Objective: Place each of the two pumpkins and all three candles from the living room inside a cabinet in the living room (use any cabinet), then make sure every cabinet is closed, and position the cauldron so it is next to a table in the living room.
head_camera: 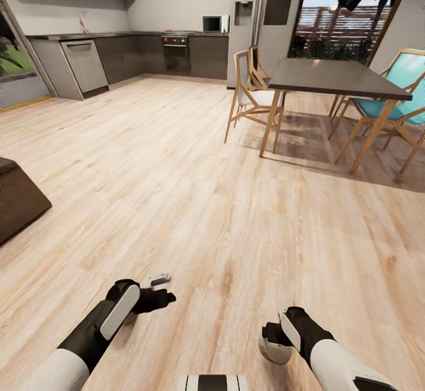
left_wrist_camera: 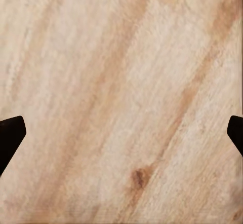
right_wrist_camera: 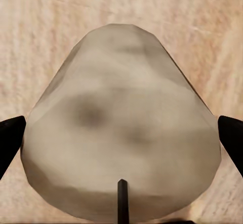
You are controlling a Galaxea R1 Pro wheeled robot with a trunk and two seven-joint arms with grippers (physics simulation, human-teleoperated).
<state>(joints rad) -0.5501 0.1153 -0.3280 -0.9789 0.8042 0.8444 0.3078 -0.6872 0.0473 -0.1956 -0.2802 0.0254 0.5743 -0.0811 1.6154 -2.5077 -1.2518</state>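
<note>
At five o'clock low over the wood floor [head_camera: 195,202], right hand [head_camera: 273,344] gripping a cream candle [right_wrist_camera: 121,143] between its fingers, at seven o'clock left hand [head_camera: 162,289] spread wide and holding nothing, dining table [head_camera: 336,78] with chairs at one o'clock, kitchen units at eleven o'clock.

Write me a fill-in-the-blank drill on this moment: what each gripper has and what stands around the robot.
1. The right gripper is shut on a cream ____.
2. Between the fingers of the left gripper there is only the wooden ____.
3. The dark dining table stands ahead on the robot's ____ side.
4. The chair beyond that table has a ____ seat.

Missing words: candle; floor; right; turquoise
</note>
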